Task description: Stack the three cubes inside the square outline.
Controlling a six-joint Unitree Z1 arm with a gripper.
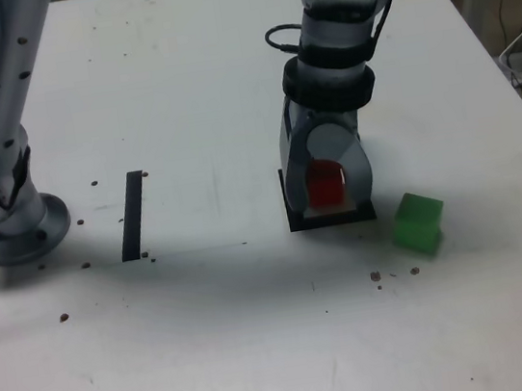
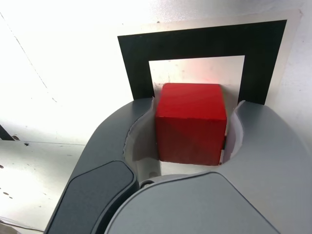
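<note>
While the red cube point(image 2: 191, 122) sits inside the square outline point(image 2: 134, 61) on the white table point(image 1: 232, 336), the pincer point(image 1: 329, 184) stands straight over it, pointing down, with one jaw on each side of the block. In the wrist view a thin gap shows along one jaw's pad while the other side looks nearly or just touching, so the jaws appear slightly parted around the cube; whether any grip remains I cannot tell. The cube's base seems to rest on the white centre of the frame, roughly square to the tape. What the next move turns on, in my judgement, is this vertical line: the cube lies directly below, between the jaws, so a straight lift would clear it without nudging. The green cube point(image 1: 417, 222) waits on the table just off the outline, toward the exterior view's right and near the arm. No yellow cube shows in either view.
</note>
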